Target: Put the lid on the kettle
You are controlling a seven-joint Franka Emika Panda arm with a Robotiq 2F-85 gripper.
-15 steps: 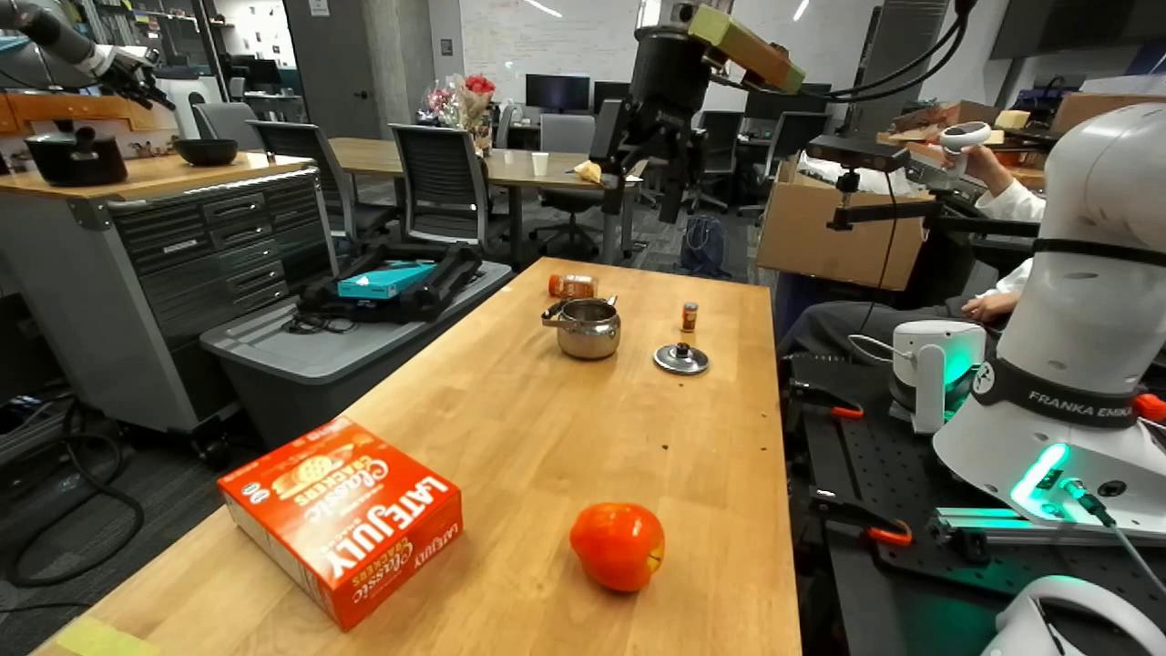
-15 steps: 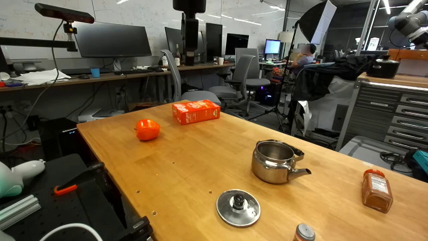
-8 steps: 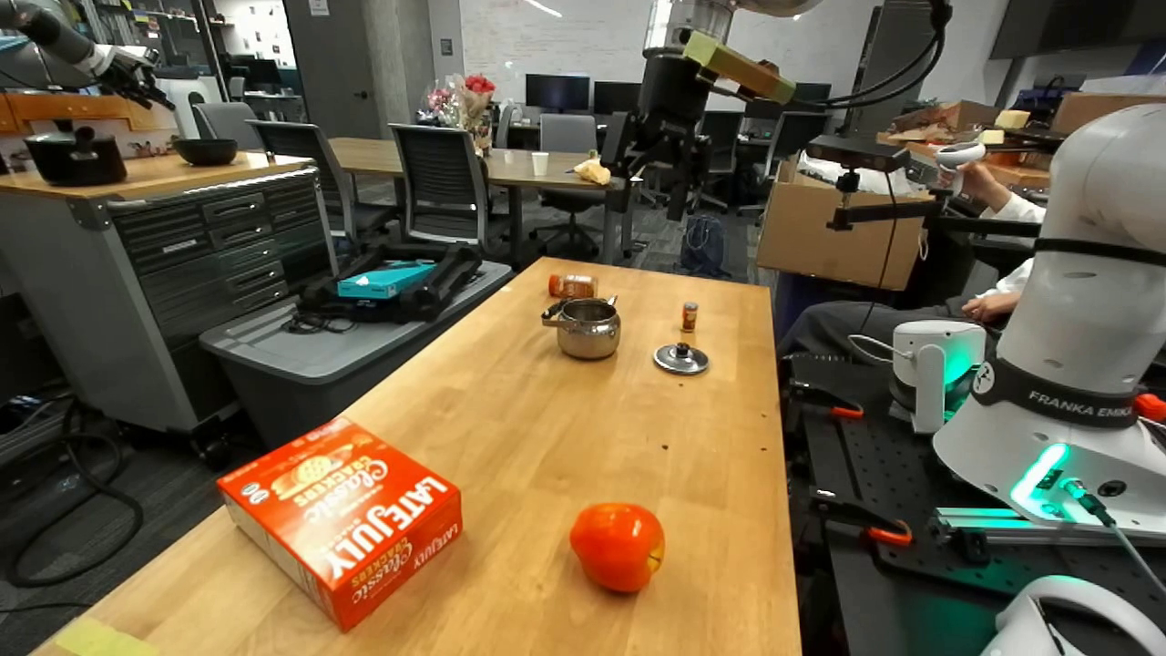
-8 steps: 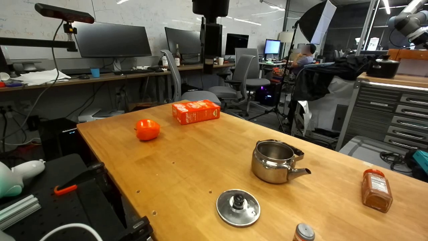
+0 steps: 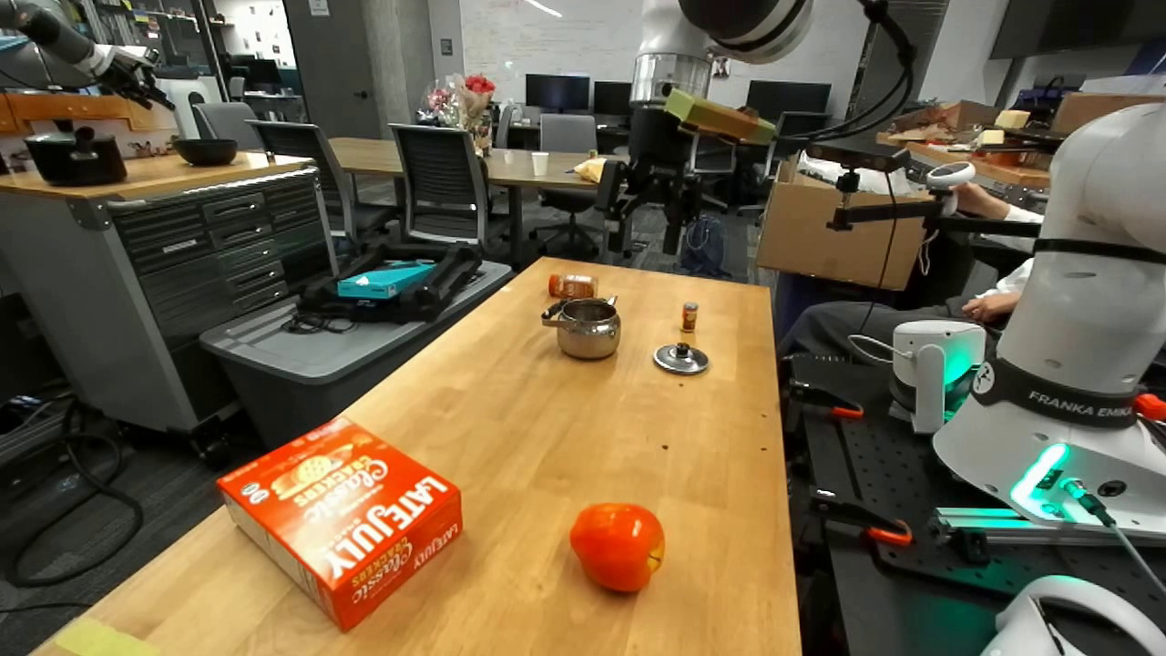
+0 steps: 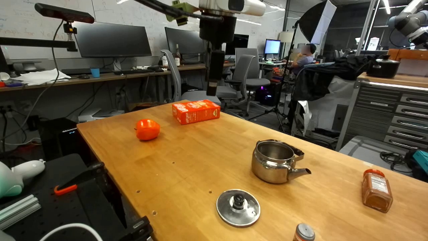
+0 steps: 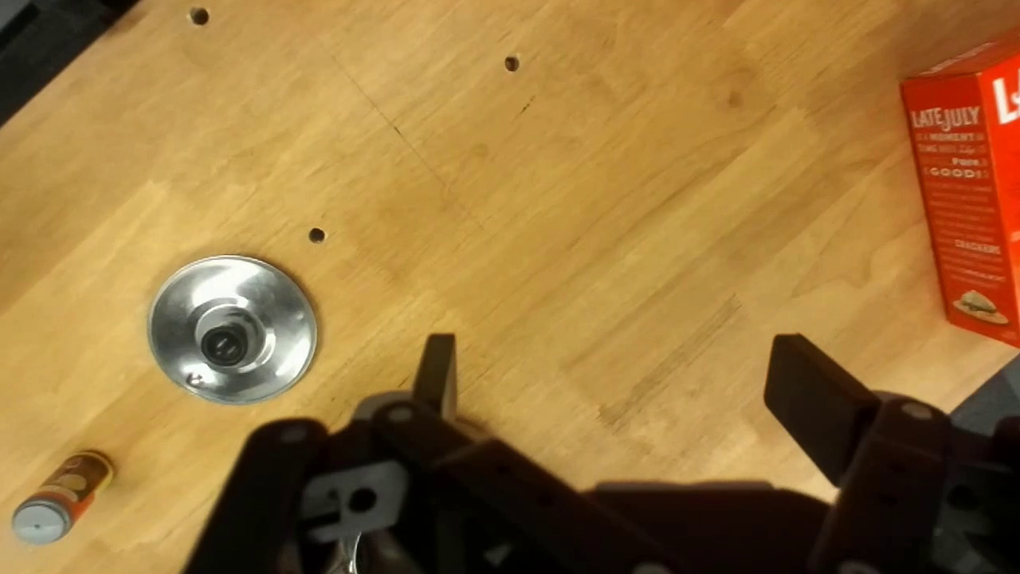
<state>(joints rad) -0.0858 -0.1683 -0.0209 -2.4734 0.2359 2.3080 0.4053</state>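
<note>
On the wooden table lies the lid (image 6: 238, 209), a round silver disc with a dark knob, flat and knob up. It also shows in the other angles, as the lid (image 5: 680, 361) and, left of my fingers, the lid (image 7: 275, 319) in the wrist view. The kettle (image 5: 588, 335) is a small shiny pot standing upright beside it; from above, its mouth is uncovered in an exterior view, kettle (image 6: 271, 167). High over the table hangs my gripper (image 5: 645, 240), touching nothing. Its jaws are wide apart with bare tabletop between them, gripper (image 7: 613, 355). The arm nearly hides the kettle in the wrist view.
Near the lid stands a small spice bottle (image 6: 304, 232). A larger spice jar (image 6: 377, 190) lies on its side past the kettle's spout. A red cracker box (image 5: 342, 515) and a red-orange tomato-like ball (image 5: 618, 547) sit toward the table's far end from the lid.
My gripper has come lower over the table, and in an exterior view it has shifted right. It has stayed open. Lid and kettle have not moved.
</note>
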